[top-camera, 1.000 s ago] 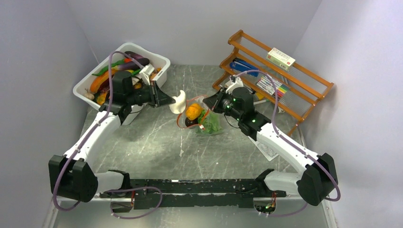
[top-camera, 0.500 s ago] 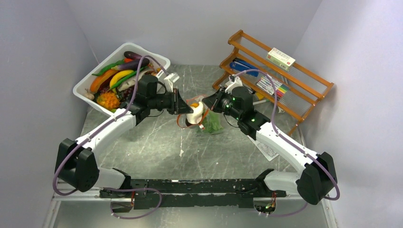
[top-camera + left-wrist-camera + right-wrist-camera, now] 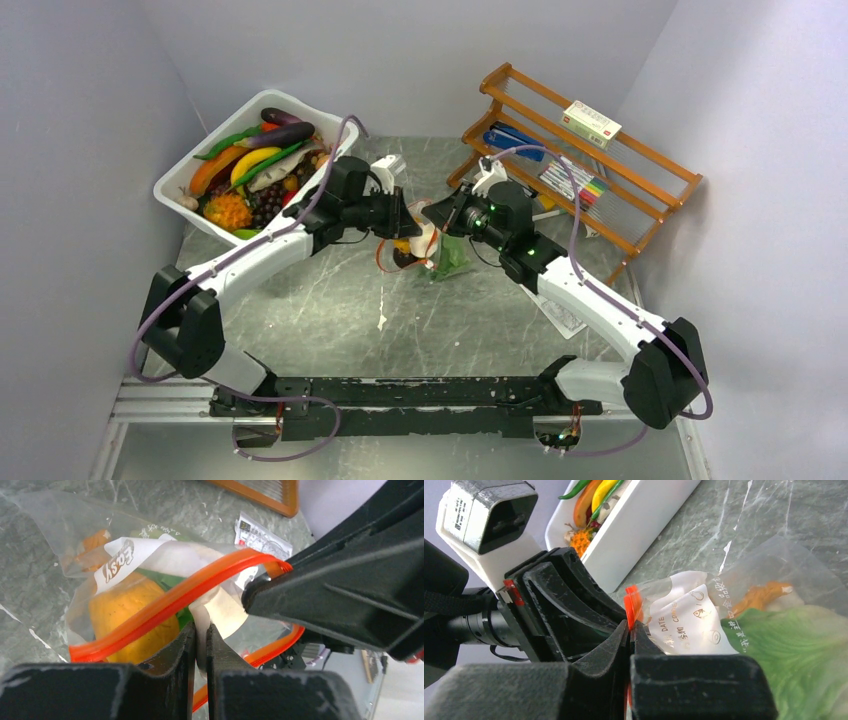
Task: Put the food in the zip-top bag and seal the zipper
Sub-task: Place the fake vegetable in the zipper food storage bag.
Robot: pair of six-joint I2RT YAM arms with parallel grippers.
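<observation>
The clear zip-top bag [image 3: 447, 258] lies mid-table with green lettuce [image 3: 794, 650] and an orange fruit [image 3: 125, 615] inside. My right gripper [image 3: 630, 627] is shut on the orange-red zipper [image 3: 631, 605] and holds the mouth up. My left gripper [image 3: 200, 635] is shut on a pale mushroom-like piece [image 3: 220, 610] right at the open mouth, with the zipper strip [image 3: 175, 597] looping across in front of it. In the top view the left gripper [image 3: 412, 232] and the right gripper [image 3: 432, 215] nearly meet over the bag. The bag's white label [image 3: 684, 625] faces the right wrist camera.
A white bin [image 3: 335, 127] with several more toy fruits and vegetables stands at the back left. An orange-brown wooden rack [image 3: 600, 170] with boxes and pens stands at the back right. A white leaflet [image 3: 562, 316] lies under the right arm.
My left arm has swung right from beside the bin, carrying the pale piece to the bag's mouth. The right gripper has kept its hold on the zipper.
</observation>
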